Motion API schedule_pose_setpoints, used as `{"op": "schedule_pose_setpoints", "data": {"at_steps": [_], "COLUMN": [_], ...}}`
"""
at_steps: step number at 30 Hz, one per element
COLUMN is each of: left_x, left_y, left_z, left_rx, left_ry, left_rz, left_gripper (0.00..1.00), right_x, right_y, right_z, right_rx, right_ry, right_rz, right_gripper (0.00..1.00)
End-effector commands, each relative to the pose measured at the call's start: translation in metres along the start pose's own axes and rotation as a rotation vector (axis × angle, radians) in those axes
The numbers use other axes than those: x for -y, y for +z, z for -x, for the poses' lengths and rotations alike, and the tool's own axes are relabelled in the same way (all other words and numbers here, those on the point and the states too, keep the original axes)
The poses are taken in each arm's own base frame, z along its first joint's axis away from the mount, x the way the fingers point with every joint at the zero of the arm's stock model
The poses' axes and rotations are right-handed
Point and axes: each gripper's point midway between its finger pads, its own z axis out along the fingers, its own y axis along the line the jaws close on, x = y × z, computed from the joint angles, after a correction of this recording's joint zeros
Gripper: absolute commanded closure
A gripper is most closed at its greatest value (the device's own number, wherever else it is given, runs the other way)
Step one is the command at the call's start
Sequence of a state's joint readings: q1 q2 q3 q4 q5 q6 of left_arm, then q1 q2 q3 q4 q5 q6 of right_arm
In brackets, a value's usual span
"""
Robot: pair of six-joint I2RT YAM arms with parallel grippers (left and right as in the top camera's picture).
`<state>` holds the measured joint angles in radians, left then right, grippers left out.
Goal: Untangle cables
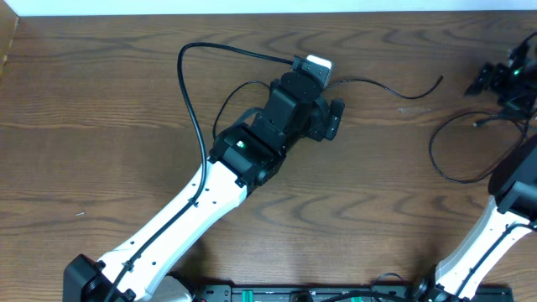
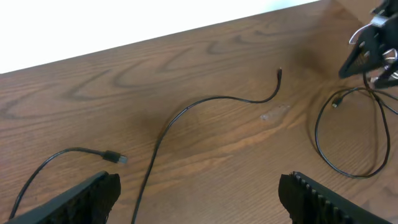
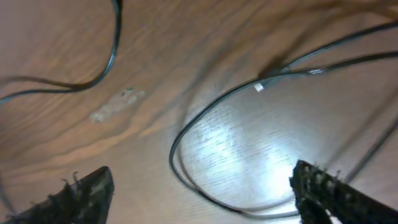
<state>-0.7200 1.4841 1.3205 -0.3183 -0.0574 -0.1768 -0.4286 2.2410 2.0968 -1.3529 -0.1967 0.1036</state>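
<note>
A thin black cable (image 1: pixel 189 92) curves from beside my left arm to a plug near the left gripper (image 1: pixel 330 91). A thin black cable (image 1: pixel 386 86) runs right from that gripper to a free end. In the left wrist view it (image 2: pixel 186 112) lies on the table between the open, empty fingers (image 2: pixel 199 202). A second thin black cable (image 1: pixel 449 168) lies in a loop at the right, below my right gripper (image 1: pixel 502 80). The right wrist view shows this loop (image 3: pixel 186 171) under the open, empty fingers (image 3: pixel 205 202). I see no clearly white cord.
The wooden table (image 1: pixel 101 126) ends at a white back edge (image 1: pixel 252 7). A small pale smear (image 2: pixel 273 113) marks the wood near the cable's free end. A black rail (image 1: pixel 277 294) runs along the front edge between the arm bases.
</note>
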Motion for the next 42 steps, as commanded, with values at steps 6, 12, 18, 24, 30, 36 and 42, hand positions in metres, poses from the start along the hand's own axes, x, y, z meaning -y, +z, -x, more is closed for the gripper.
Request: {"op": "schedule_pose_setpoints", "data": {"at_steps": [6, 12, 18, 24, 30, 36, 42], "left_x": [-0.002, -0.002, -0.002, -0.002, -0.003, -0.003, -0.003], "left_y": [-0.004, -0.004, -0.004, -0.002, -0.001, -0.001, 0.0], "left_z": [0.005, 0.005, 0.005, 0.004, 0.001, 0.001, 0.001], "left_rx": [0.013, 0.013, 0.012, 0.008, -0.002, -0.002, -0.002], "left_ry": [-0.013, -0.013, -0.012, -0.012, -0.014, -0.014, -0.014], "left_rz": [0.006, 0.006, 0.006, 0.007, 0.01, 0.01, 0.01], "left_gripper": [0.12, 0.12, 0.12, 0.12, 0.12, 0.12, 0.12], "right_x": [-0.015, -0.002, -0.001, -0.003, 0.007, 0.012, 0.046], "right_y": [0.04, 0.064, 0.082, 0.082, 0.038, -0.074, -0.183], "right_z": [-0.01, -0.01, -0.005, 0.005, 0.042, 0.105, 0.145], "right_rx": [-0.006, 0.026, 0.067, 0.109, 0.22, 0.492, 0.82], "right_ry": [0.043, 0.13, 0.132, 0.125, 0.147, 0.164, 0.225], "right_rz": [-0.008, -0.095, -0.087, -0.077, -0.07, -0.024, -0.155], "right_gripper": [0.25, 0.25, 0.32, 0.62, 0.99, 0.99, 0.99]}}
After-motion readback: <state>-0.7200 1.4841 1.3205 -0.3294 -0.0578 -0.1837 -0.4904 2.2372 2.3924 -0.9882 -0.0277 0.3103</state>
